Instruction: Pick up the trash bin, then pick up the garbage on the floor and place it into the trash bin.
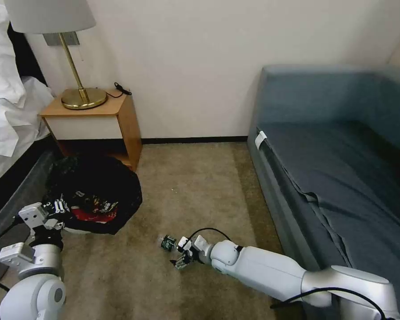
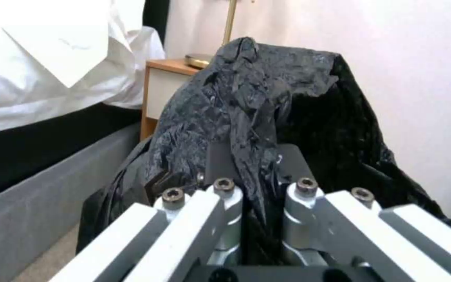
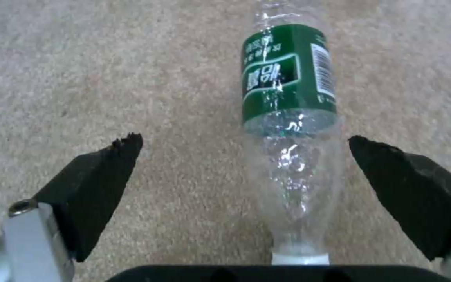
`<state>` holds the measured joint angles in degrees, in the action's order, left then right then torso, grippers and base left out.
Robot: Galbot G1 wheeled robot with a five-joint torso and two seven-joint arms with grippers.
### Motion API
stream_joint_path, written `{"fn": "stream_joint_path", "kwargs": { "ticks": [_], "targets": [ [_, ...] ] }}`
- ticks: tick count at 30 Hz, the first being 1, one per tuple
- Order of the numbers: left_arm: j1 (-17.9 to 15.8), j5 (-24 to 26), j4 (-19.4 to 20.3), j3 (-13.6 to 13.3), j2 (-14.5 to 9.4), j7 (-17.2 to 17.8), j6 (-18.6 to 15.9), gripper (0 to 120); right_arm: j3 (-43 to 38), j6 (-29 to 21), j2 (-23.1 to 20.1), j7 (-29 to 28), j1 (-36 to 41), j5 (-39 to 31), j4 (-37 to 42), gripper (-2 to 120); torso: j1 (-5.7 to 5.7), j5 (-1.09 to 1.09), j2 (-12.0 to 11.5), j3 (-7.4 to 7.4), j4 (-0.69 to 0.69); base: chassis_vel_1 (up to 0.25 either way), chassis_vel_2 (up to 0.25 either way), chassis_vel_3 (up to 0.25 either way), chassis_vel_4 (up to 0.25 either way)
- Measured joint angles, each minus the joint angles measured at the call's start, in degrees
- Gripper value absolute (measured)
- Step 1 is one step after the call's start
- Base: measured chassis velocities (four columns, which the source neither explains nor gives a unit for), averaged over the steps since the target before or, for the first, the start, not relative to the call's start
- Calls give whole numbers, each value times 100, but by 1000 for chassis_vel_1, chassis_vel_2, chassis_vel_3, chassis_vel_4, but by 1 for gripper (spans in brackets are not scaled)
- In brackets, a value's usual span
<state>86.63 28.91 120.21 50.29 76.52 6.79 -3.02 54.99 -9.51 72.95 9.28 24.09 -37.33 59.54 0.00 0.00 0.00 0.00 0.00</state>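
beige carpet (image 1: 200, 186) | white wall (image 1: 186, 66) | blue sofa (image 1: 342, 169) | wooden nightstand (image 1: 98, 118)

You see a clear, glossy plastic bottle (image 3: 288, 129) on rough beige carpet (image 3: 105, 70); the bin (image 2: 267, 94) wears crinkly, shiny black plastic film.

I count one bottle (image 3: 288, 117) on the carpet, clear with a green label. I see one bin (image 1: 93, 195), black-lined, with red wrappers inside that I can't count. I have two grippers: the left (image 1: 60, 209) and the right (image 1: 182, 258). Around them I count one lamp (image 1: 75, 58), one nightstand (image 1: 102, 120), one sofa (image 1: 342, 169) and one bed (image 1: 9, 115).
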Motion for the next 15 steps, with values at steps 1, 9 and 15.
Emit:
{"fn": "stream_joint_path", "kwargs": {
  "ticks": [1, 9, 15],
  "targets": [
    [-2, 10, 5, 7, -1, -5, 0, 5, 28, 72, 69, 84, -29, 24, -140, 100, 0, 0, 0, 0, 0, 0, 0, 0, 0],
    [61, 99, 9, 79, -58, -58, 67, 5, 9, 397, 435, 499, -43, 144, -974, 100, 0, 0, 0, 0, 0, 0, 0, 0, 0],
    [88, 131, -23, 93, -82, -86, 126, 5, -39, 475, 524, 614, 6, 106, -1197, 97, 0, 0, 0, 0, 0, 0, 0, 0, 0]
  ]
}}
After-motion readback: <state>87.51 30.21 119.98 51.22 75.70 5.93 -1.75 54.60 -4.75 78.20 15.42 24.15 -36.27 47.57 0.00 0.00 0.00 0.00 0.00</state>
